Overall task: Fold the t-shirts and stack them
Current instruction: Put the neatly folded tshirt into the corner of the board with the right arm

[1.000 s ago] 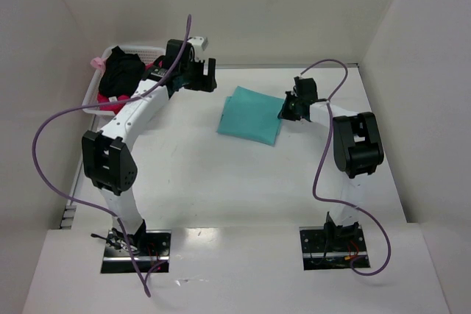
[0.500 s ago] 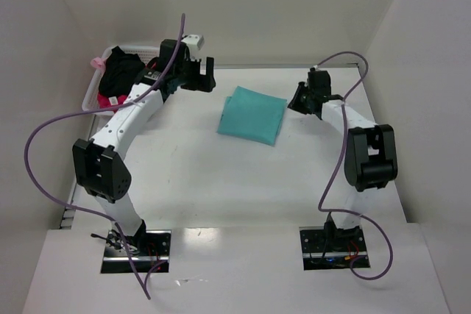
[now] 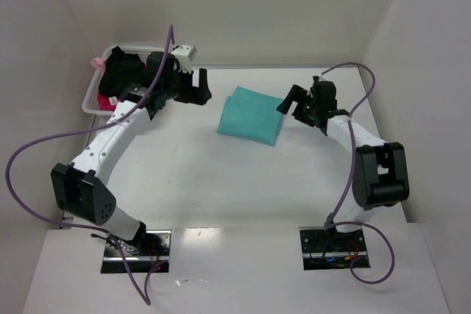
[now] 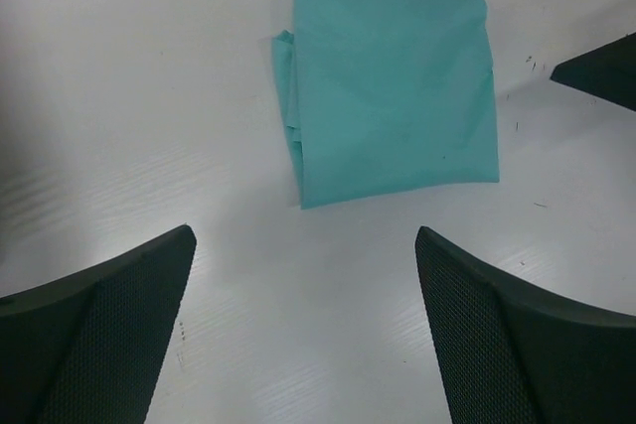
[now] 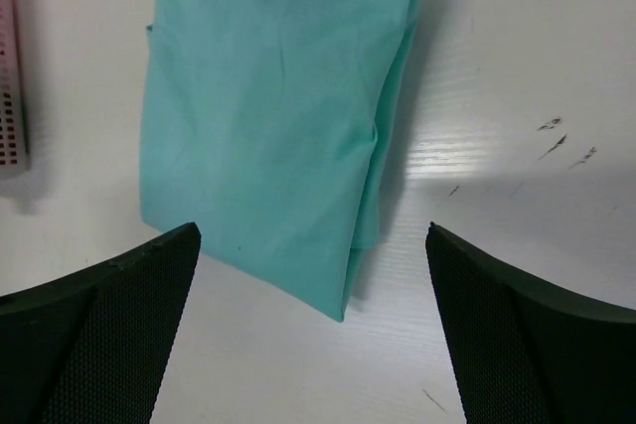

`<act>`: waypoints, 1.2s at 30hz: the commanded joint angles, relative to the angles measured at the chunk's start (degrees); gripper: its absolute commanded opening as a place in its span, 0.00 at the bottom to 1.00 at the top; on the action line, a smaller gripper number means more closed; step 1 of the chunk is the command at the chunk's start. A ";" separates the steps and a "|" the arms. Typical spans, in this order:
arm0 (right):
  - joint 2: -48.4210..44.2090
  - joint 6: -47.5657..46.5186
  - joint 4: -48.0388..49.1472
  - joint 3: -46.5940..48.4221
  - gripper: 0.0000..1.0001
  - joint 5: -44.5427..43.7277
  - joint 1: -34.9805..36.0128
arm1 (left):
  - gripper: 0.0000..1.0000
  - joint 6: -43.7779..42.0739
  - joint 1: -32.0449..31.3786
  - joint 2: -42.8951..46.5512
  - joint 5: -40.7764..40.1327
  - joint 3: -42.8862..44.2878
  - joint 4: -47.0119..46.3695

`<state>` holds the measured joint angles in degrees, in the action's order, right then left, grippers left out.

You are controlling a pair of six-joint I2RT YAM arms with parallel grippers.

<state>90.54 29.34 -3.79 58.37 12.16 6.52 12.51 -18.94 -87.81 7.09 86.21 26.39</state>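
Observation:
A teal t-shirt [image 3: 251,115] lies folded into a flat rectangle on the white table, toward the back centre. My left gripper [image 3: 197,86] hovers just left of it, open, with nothing between its fingers. The left wrist view shows the folded shirt [image 4: 393,91] ahead of the left gripper [image 4: 305,245]. My right gripper [image 3: 291,101] hangs at the shirt's right edge, open and empty. In the right wrist view the shirt [image 5: 268,116] lies under and ahead of the right gripper [image 5: 313,245].
A pink basket [image 3: 92,93] stands at the back left, holding a heap of black and pink clothes [image 3: 121,73]. Its pink edge [image 5: 8,67] shows in the right wrist view. White walls close in the table on three sides.
The right gripper was shut at the shirt's right edge; it has opened and risen. The left arm has swung a little left and higher. The shirt has not moved.

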 commanded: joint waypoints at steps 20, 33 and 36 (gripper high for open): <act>15.88 2.91 4.67 6.04 0.96 4.10 0.51 | 0.99 2.87 -0.22 2.82 7.76 -7.90 -6.44; 20.38 4.14 1.78 10.98 0.90 2.70 1.03 | 0.99 2.87 -0.22 2.82 7.15 -7.90 -6.27; 20.38 4.14 1.77 10.98 0.90 2.17 1.03 | 0.99 2.87 -0.22 2.82 7.15 -7.90 -6.27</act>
<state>110.24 33.26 -1.45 67.05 16.05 7.03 15.20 -18.94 -86.46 13.78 78.46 21.89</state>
